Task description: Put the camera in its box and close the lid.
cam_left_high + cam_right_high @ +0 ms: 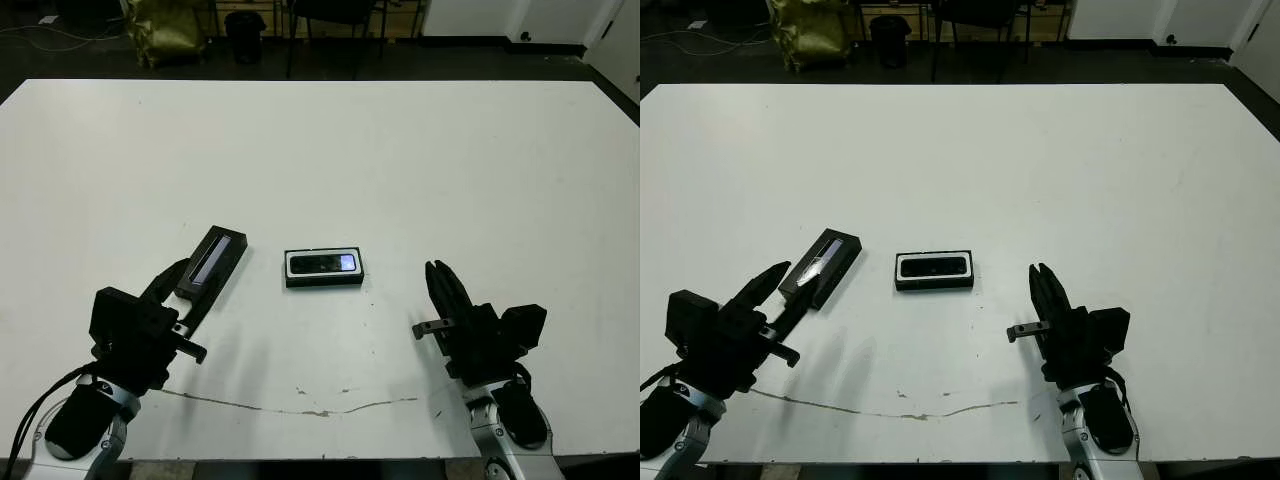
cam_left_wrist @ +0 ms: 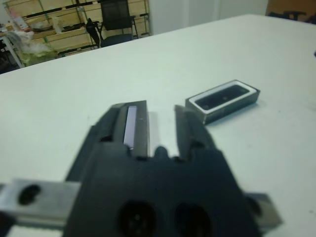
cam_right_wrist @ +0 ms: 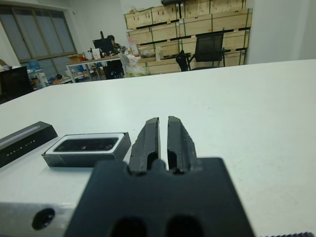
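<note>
A white table with a thin crack.

The left gripper sits at the table's 8 o'clock, fingers spread, pointing toward 1 o'clock. The right gripper, at 5 o'clock, seems nearly closed, pointing toward 11 o'clock.

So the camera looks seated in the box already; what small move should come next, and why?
Probably the left gripper should ease forward and close on the lid. The camera already lies in the box, and the lid rests on the table just ahead of the open left fingers, beside the box. The right gripper is shut and holds nothing.
</note>
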Available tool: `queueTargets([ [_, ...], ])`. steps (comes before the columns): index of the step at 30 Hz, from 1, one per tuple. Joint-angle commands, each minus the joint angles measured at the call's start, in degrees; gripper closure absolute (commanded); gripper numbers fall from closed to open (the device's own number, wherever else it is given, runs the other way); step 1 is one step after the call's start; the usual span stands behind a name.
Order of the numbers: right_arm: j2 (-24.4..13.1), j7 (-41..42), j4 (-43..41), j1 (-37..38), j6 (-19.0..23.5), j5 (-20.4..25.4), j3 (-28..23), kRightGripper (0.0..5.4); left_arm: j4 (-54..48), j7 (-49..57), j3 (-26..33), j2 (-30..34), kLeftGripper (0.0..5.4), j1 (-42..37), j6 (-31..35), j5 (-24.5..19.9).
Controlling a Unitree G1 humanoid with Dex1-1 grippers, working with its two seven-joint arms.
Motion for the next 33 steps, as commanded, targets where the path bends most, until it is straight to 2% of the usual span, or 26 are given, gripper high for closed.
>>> queueTargets([
  [1, -0.44, 0.00, 0.47, 0.24, 0.41, 0.57, -0.07, 5.40, 1.59, 0.88, -0.63, 0.30, 2.14, 0.54, 0.18, 1.66],
  [8, -0.61, 0.10, 0.22, 0.16, 0.53, 1.32, -0.24, 5.40, -0.26, 5.16, -1.20, -1.94, 0.44, 0.50, 5.79, 2.30],
  [10, -0.60, -1.03, -0.86, 0.41, 1.83, 0.64, 0.02, 5.40, -0.33, 6.14, -1.42, -2.62, 0.01, 0.42, 6.33, 2.69],
  [14, -1.02, -1.70, -2.11, 0.57, 3.25, 0.30, 0.30, 5.40, 0.24, 7.18, -1.95, -3.02, 0.01, 0.05, 6.48, 3.38],
  [18, -1.43, -1.83, -1.91, 0.37, 2.86, -0.45, 0.37, 5.40, 2.27, 6.00, -1.49, -3.50, 0.01, -1.40, 5.98, 1.28],
  [24, -1.70, -2.66, -3.17, 0.36, 4.66, -1.56, 0.48, 5.40, 3.34, 4.75, -1.48, -1.50, 0.01, -3.76, 8.35, 1.24],
  [27, -1.60, -2.49, -2.92, 0.22, 4.06, -1.24, 0.29, 5.40, 3.45, 3.86, -1.05, -0.75, 0.01, -5.07, 10.56, 0.02],
  [33, -1.75, -3.12, -3.58, 0.35, 4.96, -2.00, 0.37, 5.40, 3.12, 3.87, -0.94, 0.42, 0.01, -6.77, 13.41, 0.69],
])
